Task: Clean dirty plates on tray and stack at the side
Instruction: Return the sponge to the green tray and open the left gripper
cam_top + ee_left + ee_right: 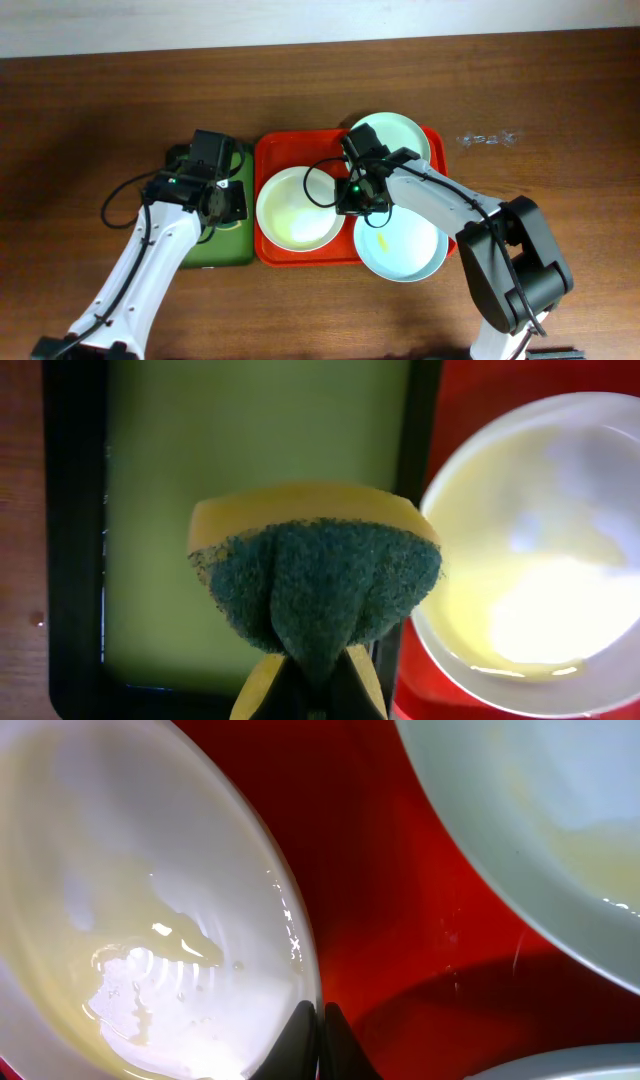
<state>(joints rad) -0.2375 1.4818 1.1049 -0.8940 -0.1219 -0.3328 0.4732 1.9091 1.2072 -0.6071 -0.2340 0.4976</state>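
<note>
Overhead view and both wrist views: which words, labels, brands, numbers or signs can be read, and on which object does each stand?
None: no text can be read in any view.
The red tray, white plate, mint plates, green tray and sponge are plain.
The arms show only small green lights.
The tiny clear item on the table is too small to tell.

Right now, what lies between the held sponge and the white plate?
Left wrist view: the green tray's dark rim and a strip of red tray separate sponge from white plate.
</note>
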